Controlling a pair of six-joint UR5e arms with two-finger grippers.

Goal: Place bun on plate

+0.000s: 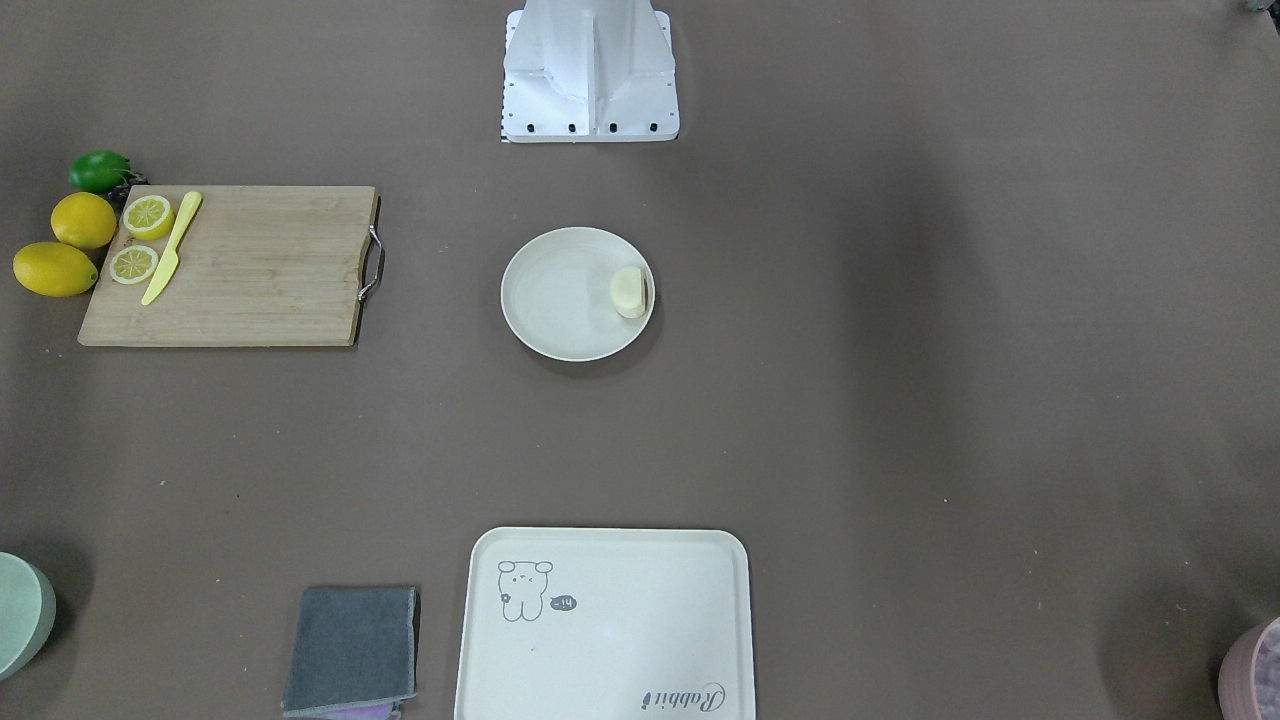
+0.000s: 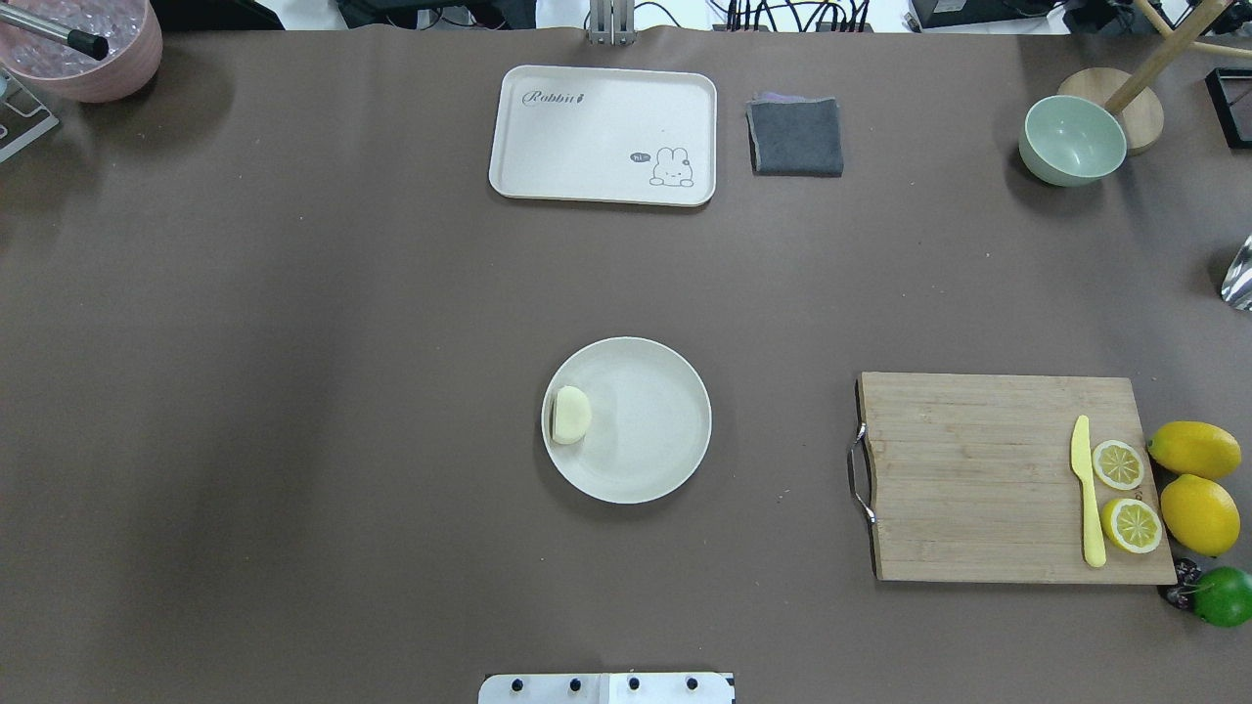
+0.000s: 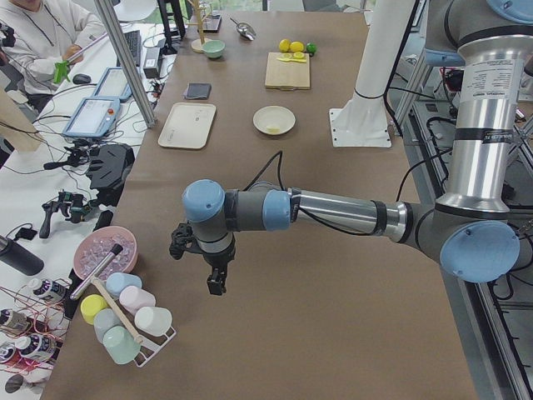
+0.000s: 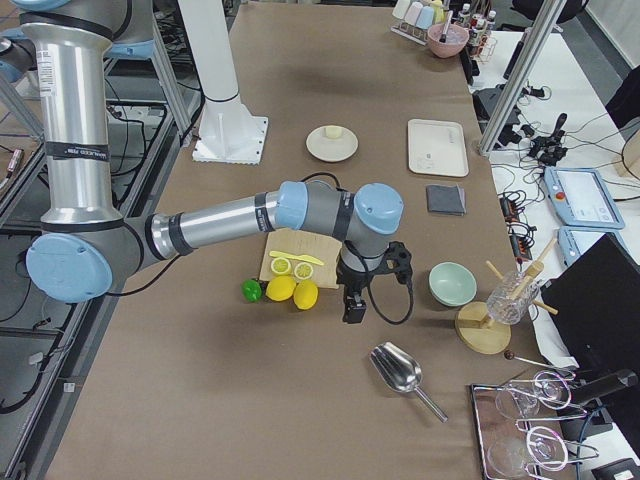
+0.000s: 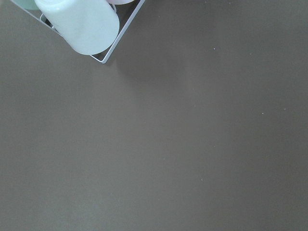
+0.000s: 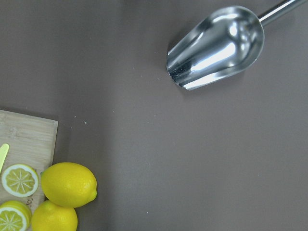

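A small pale cream bun (image 2: 569, 415) lies inside the round off-white plate (image 2: 650, 440) at the table's middle, against the plate's left rim in the overhead view; in the front-facing view the bun (image 1: 629, 291) is at the plate's (image 1: 555, 300) right rim. No gripper is near it. My left gripper (image 3: 215, 283) hangs over bare table at the left end, far from the plate (image 3: 274, 119). Past the cutting board at the right end, my right gripper (image 4: 353, 308) hovers, also far from the plate (image 4: 332, 146). I cannot tell whether either gripper is open or shut.
A cream tray (image 2: 603, 135) and a grey cloth (image 2: 795, 136) lie at the far edge. A wooden cutting board (image 2: 978, 469) with a yellow knife (image 2: 1086, 489), lemon halves and whole lemons sits right. A green bowl (image 2: 1071, 141), a metal scoop (image 6: 216, 45) and a cup rack (image 5: 77, 24) stand at the ends.
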